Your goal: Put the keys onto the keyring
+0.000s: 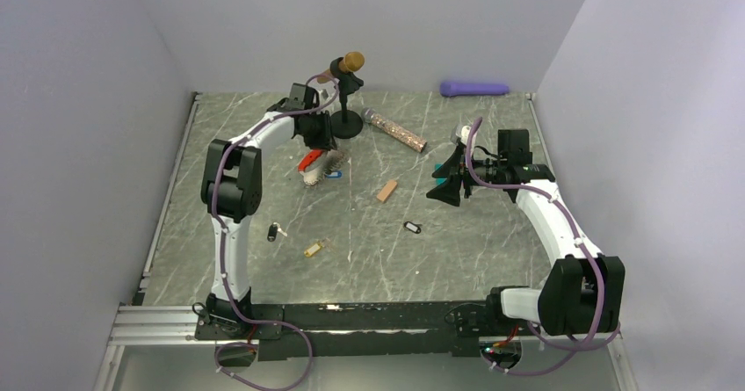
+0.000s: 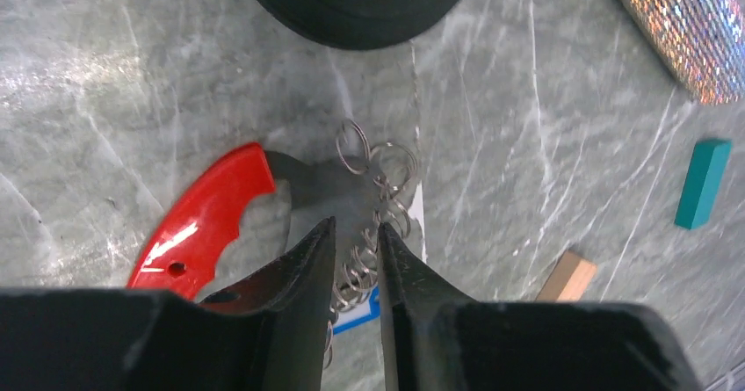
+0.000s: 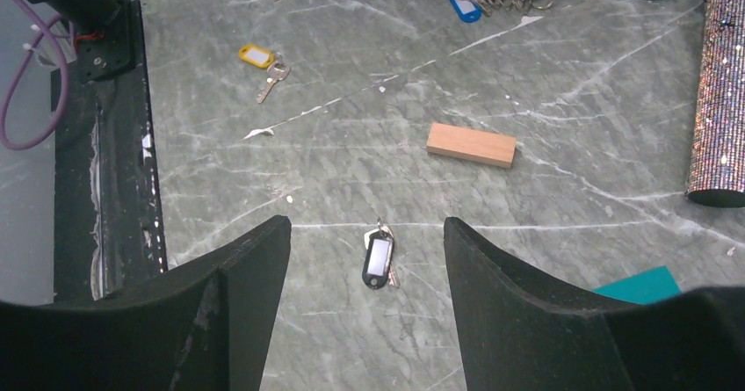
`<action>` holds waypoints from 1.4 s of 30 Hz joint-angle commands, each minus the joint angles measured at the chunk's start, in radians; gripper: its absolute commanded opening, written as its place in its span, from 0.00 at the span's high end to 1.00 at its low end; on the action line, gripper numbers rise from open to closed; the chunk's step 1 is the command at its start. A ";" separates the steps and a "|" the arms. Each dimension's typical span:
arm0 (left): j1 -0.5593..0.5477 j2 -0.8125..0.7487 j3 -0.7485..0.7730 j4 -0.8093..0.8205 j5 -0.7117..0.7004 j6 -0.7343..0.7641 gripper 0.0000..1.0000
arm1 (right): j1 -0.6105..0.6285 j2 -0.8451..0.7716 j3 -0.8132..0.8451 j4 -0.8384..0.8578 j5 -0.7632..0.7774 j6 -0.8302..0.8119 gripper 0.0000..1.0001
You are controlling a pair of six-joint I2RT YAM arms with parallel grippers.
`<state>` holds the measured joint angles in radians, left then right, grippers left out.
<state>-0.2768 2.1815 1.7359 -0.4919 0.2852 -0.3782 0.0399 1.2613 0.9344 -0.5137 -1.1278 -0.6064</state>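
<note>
Beside the stand [image 1: 346, 126], the keyring [image 2: 206, 220] lies flat; your left gripper [image 2: 357, 233] straddles its coil [image 2: 379, 189], jaws narrowed, grip uncertain. A blue key [image 3: 463, 6] touches the coil, perhaps threaded. You've a yellow key [image 3: 255, 54] and black key [image 1: 274, 231] loose; your right gripper [image 3: 365, 224] hangs open to one side of a second black key [image 3: 379, 259].

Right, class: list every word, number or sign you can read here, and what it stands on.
No text can be read.
The black key tag and yellow key tag have pale label windows, blank or too small to tell.
The red keyring, glittery tube and wooden block show no lettering.
</note>
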 commanded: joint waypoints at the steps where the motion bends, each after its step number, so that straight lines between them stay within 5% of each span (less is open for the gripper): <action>1: 0.013 0.028 0.062 0.064 -0.021 -0.088 0.71 | -0.005 -0.003 0.004 0.015 -0.030 -0.019 0.32; 20: 0.021 0.056 0.034 0.138 0.031 -0.151 0.70 | -0.005 0.001 0.011 -0.006 -0.029 -0.040 0.32; 31: 0.021 -0.008 -0.004 0.101 0.029 -0.048 0.69 | -0.005 0.006 0.014 -0.014 -0.030 -0.046 0.32; 42: 0.020 -0.376 -0.356 0.078 -0.019 0.293 0.66 | -0.005 0.009 0.014 -0.018 -0.031 -0.053 0.32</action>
<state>-0.2558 2.0308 1.4990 -0.4206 0.2939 -0.2714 0.0399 1.2678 0.9344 -0.5301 -1.1278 -0.6365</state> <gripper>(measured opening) 0.320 0.684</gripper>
